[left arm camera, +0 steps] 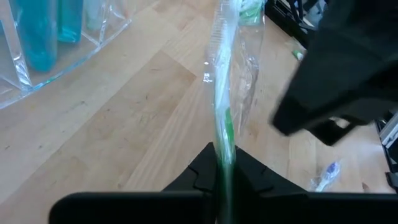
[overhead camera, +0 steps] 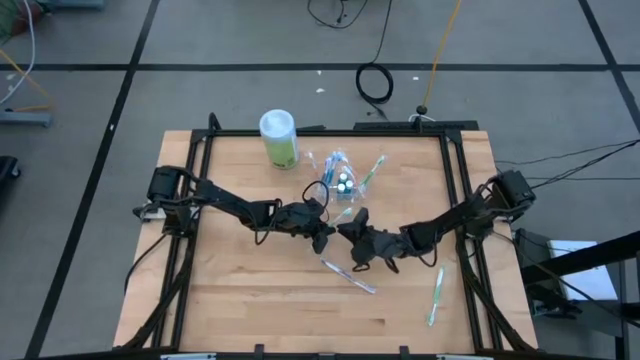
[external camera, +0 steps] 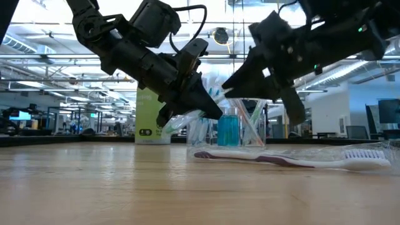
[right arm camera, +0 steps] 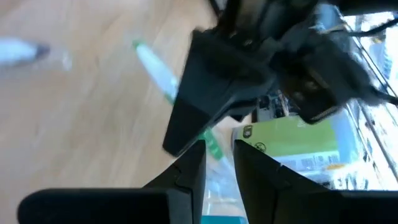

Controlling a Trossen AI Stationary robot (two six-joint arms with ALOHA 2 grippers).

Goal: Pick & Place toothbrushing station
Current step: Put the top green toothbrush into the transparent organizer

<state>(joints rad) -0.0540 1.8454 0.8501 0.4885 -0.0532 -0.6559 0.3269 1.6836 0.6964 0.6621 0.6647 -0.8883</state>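
My left gripper (left arm camera: 222, 169) hangs over the table's middle (overhead camera: 325, 234), shut on a green toothbrush (left arm camera: 224, 93) in a clear wrapper. My right gripper (right arm camera: 219, 158) faces it at close range (overhead camera: 354, 238), fingers apart. The brush's end shows just past them; I cannot tell whether they touch it. The clear cup (overhead camera: 335, 180) stands behind both grippers with blue tubes and brushes upright in it (external camera: 234, 122). A purple toothbrush (external camera: 281, 159) lies flat on the table, nearer the front edge (overhead camera: 348, 275). My left gripper pinches the wrapped green toothbrush by its green handle (left arm camera: 225, 144) between its two fingers. The brush runs on along the fingers and past their tips. It is lifted clear of the table, and the clear wrapper hangs loose around its far part (left arm camera: 245, 56).
A green canister with a white lid (overhead camera: 278, 138) stands at the back, left of the cup. Another green toothbrush (overhead camera: 435, 297) lies near the front right. Bare wood lies at the front left. Black frame rails (overhead camera: 185, 250) run along the table's sides.
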